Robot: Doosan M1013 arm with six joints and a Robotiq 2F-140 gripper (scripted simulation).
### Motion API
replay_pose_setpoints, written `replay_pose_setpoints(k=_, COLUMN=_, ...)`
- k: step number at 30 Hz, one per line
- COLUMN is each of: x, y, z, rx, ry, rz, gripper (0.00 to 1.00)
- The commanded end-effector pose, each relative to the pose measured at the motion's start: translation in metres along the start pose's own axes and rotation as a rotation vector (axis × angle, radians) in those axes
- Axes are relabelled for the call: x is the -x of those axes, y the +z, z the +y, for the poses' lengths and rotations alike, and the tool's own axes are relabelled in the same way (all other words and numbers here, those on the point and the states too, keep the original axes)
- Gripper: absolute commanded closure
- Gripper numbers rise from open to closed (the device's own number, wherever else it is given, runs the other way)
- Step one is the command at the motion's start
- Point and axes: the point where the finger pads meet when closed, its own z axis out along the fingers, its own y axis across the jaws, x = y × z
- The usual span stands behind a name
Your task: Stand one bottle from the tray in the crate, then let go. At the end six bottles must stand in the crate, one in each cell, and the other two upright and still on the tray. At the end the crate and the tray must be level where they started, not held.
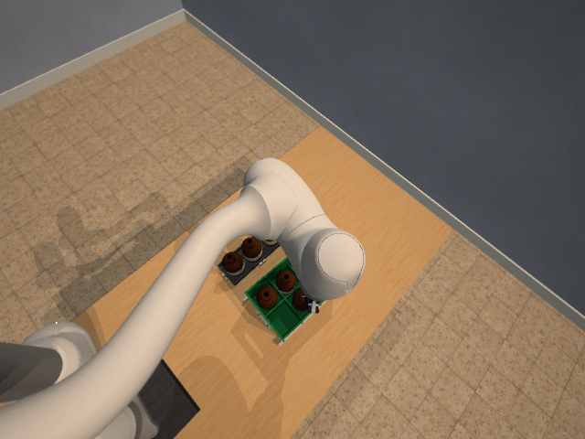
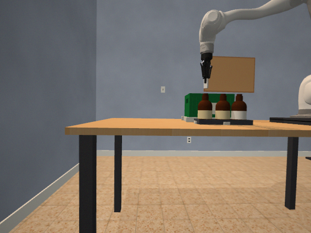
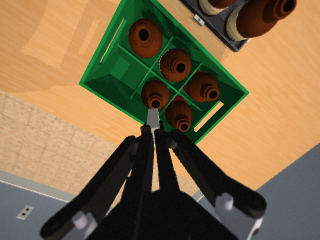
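The crate (image 1: pixel 284 320) (image 2: pixel 194 105) (image 3: pixel 120 72) sits on the table (image 1: pixel 377 212) (image 2: pixel 140 123) (image 3: pixel 280 130), five bottles (image 1: pixel 267 297) (image 3: pixel 145 38) in separate cells. From where I stand, the tray (image 1: pixel 234 280) (image 2: pixel 238 122) (image 3: pixel 222 39) lies just before the crate, bearing what looks like three bottles (image 1: pixel 251 247) (image 2: pixel 222 106) (image 3: pixel 255 19). Right of the crate is the arm's base (image 2: pixel 304 112); behind it, on the wall, a board (image 2: pixel 232 75).

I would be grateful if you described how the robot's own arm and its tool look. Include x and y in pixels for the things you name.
The arm (image 1: pixel 182 278) (image 2: pixel 250 13) is smooth and off-white, with rounded, tubular segments. The tool (image 2: pixel 205 85) (image 3: pixel 154 116) is black, with slender linkages and pale grey fingertip pads.
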Motion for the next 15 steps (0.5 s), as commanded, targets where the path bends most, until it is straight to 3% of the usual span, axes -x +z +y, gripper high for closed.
replay_pose_setpoints(k=1, x=0.000, y=0.000, z=0.000, rx=0.000, ry=0.000, rz=0.000, gripper=1.00)
replay_pose_setpoints(k=6, x=-0.012, y=0.000, z=0.015, rx=0.000, ry=-0.003, rz=0.000, gripper=1.00)
replay_pose_setpoints(k=9, x=-0.058, y=0.000, z=0.066, rx=-0.001, ry=-0.017, rz=-0.001, gripper=1.00)
replay_pose_setpoints(k=15, x=-0.132, y=0.002, z=0.120, rx=-0.003, ry=-0.046, rz=-0.004, gripper=1.00)
